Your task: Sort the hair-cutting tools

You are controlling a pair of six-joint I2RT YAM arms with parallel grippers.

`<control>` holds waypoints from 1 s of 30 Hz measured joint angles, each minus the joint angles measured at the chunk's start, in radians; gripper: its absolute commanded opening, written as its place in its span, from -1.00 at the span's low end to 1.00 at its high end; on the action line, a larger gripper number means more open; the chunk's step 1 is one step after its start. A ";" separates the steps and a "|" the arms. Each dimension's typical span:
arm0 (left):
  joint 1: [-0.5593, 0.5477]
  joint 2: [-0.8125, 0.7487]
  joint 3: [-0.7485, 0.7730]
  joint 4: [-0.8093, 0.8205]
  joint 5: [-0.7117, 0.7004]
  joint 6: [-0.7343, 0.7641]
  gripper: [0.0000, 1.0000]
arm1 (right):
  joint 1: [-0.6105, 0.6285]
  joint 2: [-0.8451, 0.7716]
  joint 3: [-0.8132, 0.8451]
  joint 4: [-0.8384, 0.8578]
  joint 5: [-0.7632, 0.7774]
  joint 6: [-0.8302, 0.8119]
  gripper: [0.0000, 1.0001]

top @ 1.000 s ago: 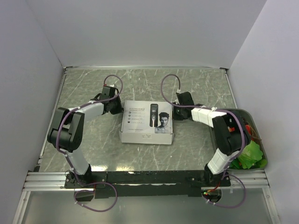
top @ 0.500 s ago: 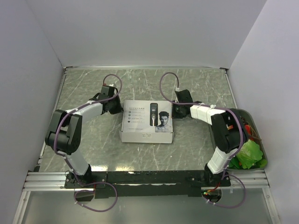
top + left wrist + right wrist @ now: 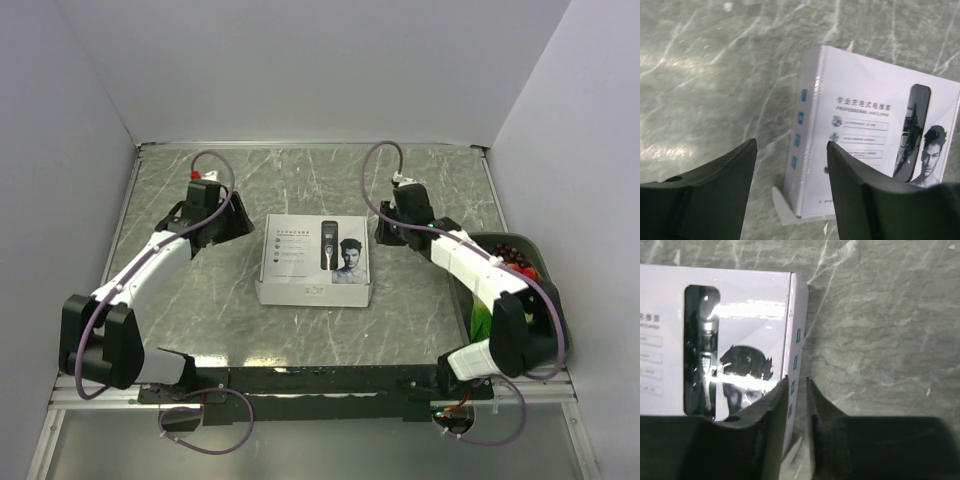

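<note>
My two hands flank the closed white cardboard clipper box [image 3: 314,262] at frame centre: left hand [image 3: 790,165] spread, right hand [image 3: 799,390] nearly pinched, both empty. I should draw both hands back and leave it shut.

The overhead camera sits high behind the two arm bases and looks down and forward, taking in the whole marble-patterned tabletop [image 3: 300,330], the walls around it and the white box [image 3: 315,262] lying at the centre. The left wrist camera rides low and close, looking past the left hand [image 3: 790,165] at the box's left side and printed lid [image 3: 865,135]. The right wrist camera is closer still, looking past the right hand [image 3: 797,400] at the box's right edge [image 3: 740,330], with the printed face and window filling its left half. All three views share the box and the tabletop just beside it.
</note>
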 measured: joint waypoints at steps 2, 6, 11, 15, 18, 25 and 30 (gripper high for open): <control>0.023 -0.031 -0.020 -0.020 -0.002 0.009 0.53 | -0.022 -0.053 -0.038 -0.006 -0.046 0.005 -0.09; 0.064 -0.066 -0.071 -0.050 0.001 0.012 0.68 | -0.060 -0.094 -0.124 -0.029 -0.127 0.008 0.00; 0.085 -0.078 -0.131 -0.084 0.009 0.008 0.88 | -0.062 -0.142 -0.224 -0.077 -0.142 0.021 0.11; 0.085 -0.076 -0.163 -0.093 0.029 0.004 0.97 | -0.062 -0.145 -0.262 -0.081 -0.133 0.043 0.21; 0.085 -0.067 -0.168 -0.092 0.047 0.002 0.99 | -0.062 -0.137 -0.287 -0.067 -0.133 0.066 0.23; 0.085 -0.010 -0.172 -0.074 0.088 0.002 0.94 | -0.062 -0.096 -0.326 0.002 -0.134 0.122 0.29; 0.085 0.012 -0.174 -0.061 0.090 0.002 0.94 | -0.057 -0.072 -0.332 0.039 -0.123 0.156 0.29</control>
